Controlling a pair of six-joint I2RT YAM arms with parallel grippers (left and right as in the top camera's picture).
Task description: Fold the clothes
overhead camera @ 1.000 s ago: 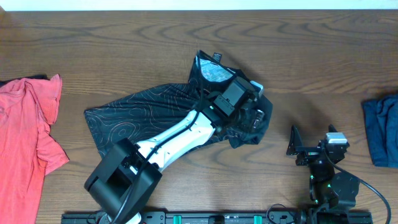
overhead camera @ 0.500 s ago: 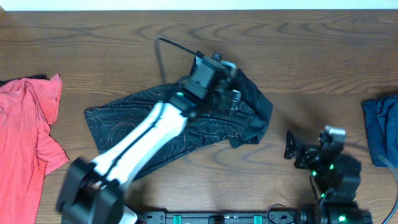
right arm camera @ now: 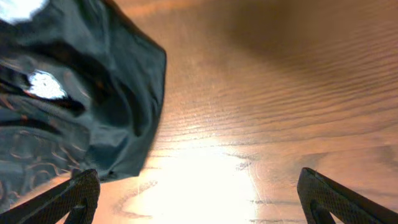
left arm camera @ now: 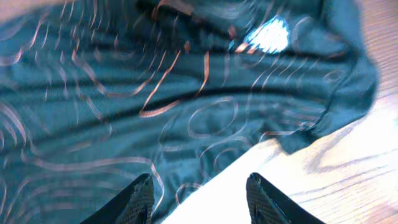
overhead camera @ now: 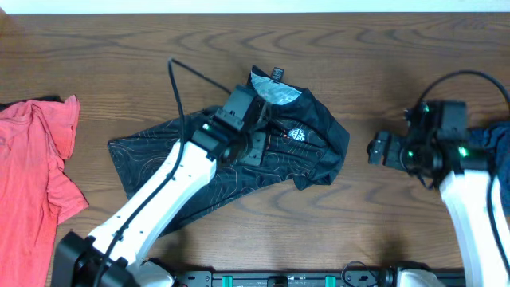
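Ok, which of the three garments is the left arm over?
The black jersey with orange contour lines, centre. The red shirt lies far left, the blue cloth far right.

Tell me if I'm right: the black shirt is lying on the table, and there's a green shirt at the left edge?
Not quite. The shirt at the left edge is red-pink, not green, as the overhead view shows. The rest is right: the black shirt is lying on the table.
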